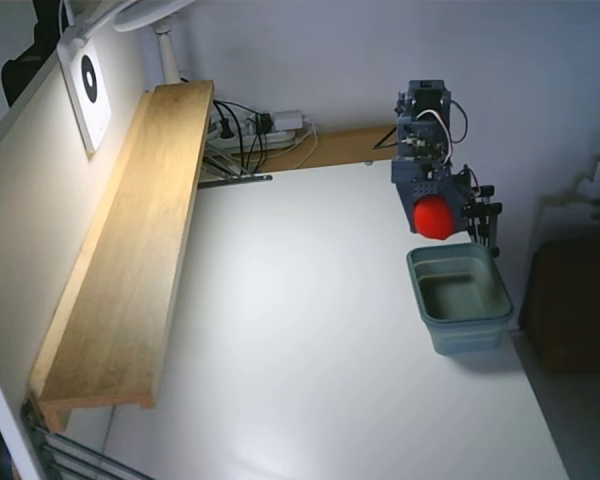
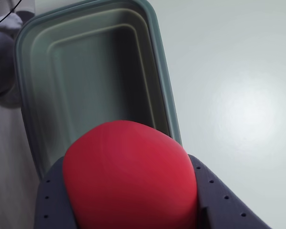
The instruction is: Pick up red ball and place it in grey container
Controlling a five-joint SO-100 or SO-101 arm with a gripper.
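My gripper (image 1: 435, 220) is shut on the red ball (image 1: 433, 217) and holds it in the air, just behind the far rim of the grey container (image 1: 460, 296) in the fixed view. The container sits on the white table at the right and is empty. In the wrist view the red ball (image 2: 129, 175) fills the lower middle, squeezed between the two dark blue fingers (image 2: 51, 200). Past the ball lies the open mouth of the grey container (image 2: 93, 81), its inside bare.
A long wooden shelf (image 1: 130, 250) runs along the left side of the table. A power strip with cables (image 1: 255, 130) lies at the back. The arm's base stands at the back right. The table's right edge (image 1: 525, 370) passes close to the container.
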